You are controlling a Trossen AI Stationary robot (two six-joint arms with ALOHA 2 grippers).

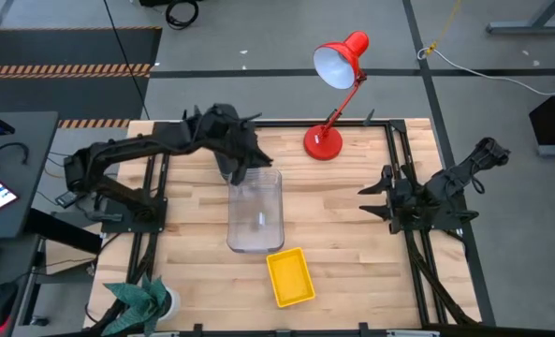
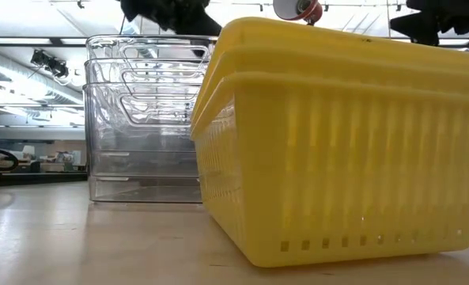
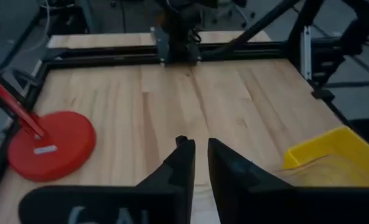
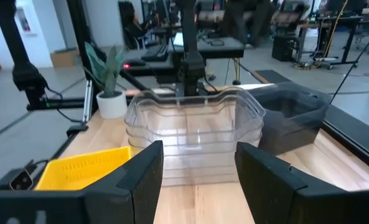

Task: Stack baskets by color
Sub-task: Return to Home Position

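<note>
A stack of clear baskets (image 1: 255,213) (image 2: 143,119) (image 4: 193,134) stands on its base mid-table. Nearer the front edge, nested yellow baskets (image 1: 290,276) (image 2: 337,150) (image 3: 330,158) stand on theirs. A dark grey basket (image 4: 290,115) sits just beyond the clear stack's far end, mostly hidden under my left arm in the high view. My left gripper (image 1: 244,167) (image 3: 198,149) hovers above that far end with only a slim gap between its fingers and nothing in it. My right gripper (image 1: 369,192) (image 4: 200,168) waits open at the table's right side, facing the clear stack.
A red desk lamp stands at the far edge on its round base (image 1: 322,142) (image 3: 50,144), its head (image 1: 338,61) leaning beyond the table. A small potted plant (image 1: 146,300) (image 4: 109,87) sits at the near left corner. Bare wood (image 1: 352,234) lies between the baskets and the right arm.
</note>
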